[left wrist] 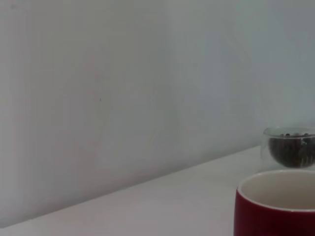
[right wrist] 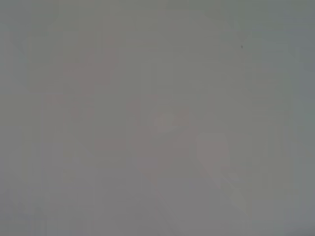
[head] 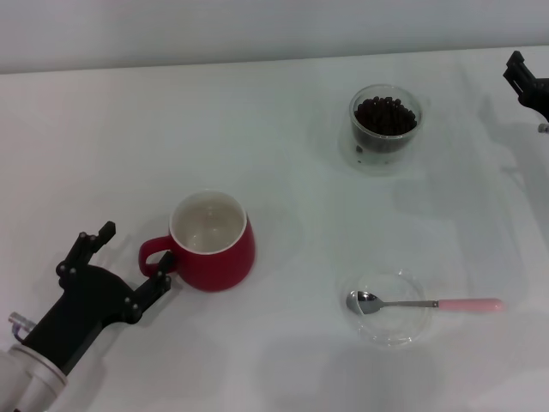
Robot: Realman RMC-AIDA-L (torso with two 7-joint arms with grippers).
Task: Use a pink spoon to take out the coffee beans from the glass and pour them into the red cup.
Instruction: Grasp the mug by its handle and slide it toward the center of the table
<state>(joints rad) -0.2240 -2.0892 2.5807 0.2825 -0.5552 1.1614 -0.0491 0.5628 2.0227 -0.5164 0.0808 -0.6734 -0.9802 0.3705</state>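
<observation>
So my left gripper is sitting spread wide open right by the handle of the red cup, holding nothing, and my right gripper is parked way off at the far right edge where I honestly can't tell what its jaws are doing. The pink spoon is lying with its bowl in a little glass saucer and its handle sticking out toward my right side, while the glass with the coffee beans is further back, well apart from the cup. I reckon the move is to steady the cup with the left and bring the right down on that pink handle well clear of the saucer rim, pinching it level so it doesn't twist when I go scoop.
</observation>
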